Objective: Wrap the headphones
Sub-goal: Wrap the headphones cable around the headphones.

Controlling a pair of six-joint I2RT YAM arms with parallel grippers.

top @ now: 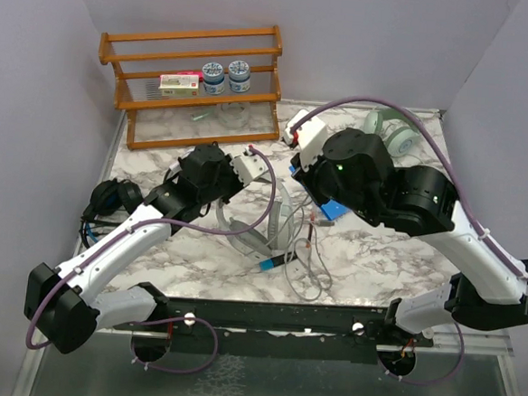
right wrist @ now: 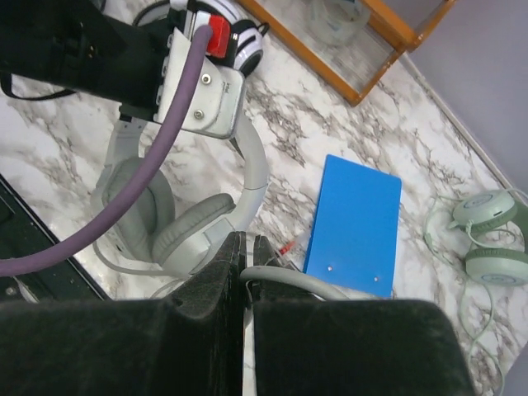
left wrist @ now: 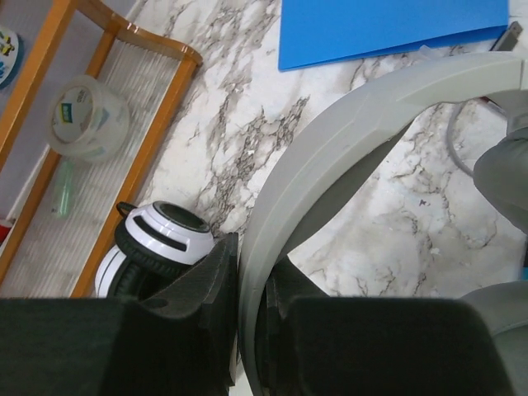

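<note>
Left wrist view shows you the left gripper (left wrist: 250,264) clamped tight on the headband (left wrist: 346,140) of the grey headphones (right wrist: 177,231), which it holds up above the middle of the bench (top: 377,260). In the right wrist view your right gripper (right wrist: 246,247) is pinched shut on that pair's cable (right wrist: 285,279), just beside the blue board (right wrist: 355,223); a red-tipped plug shows close by.

Judge the wrap as barely started. From above, most of the cable sprawls in slack loops toward the near edge, and none of it lies round the headband or the cups. You have both holds you need, one on the band and one on the cord, so the winding itself is what remains.

The other pairs look untouched: the black pair (top: 110,196) sits at the left edge, the white-and-black pair (left wrist: 157,239) rests against the wooden rack (top: 200,76) toward the far left corner, and the pale green pair (top: 391,134) lies in the far right corner with its cord loose around it. Whether the black pair's cord is bundled, you cannot tell from here
</note>
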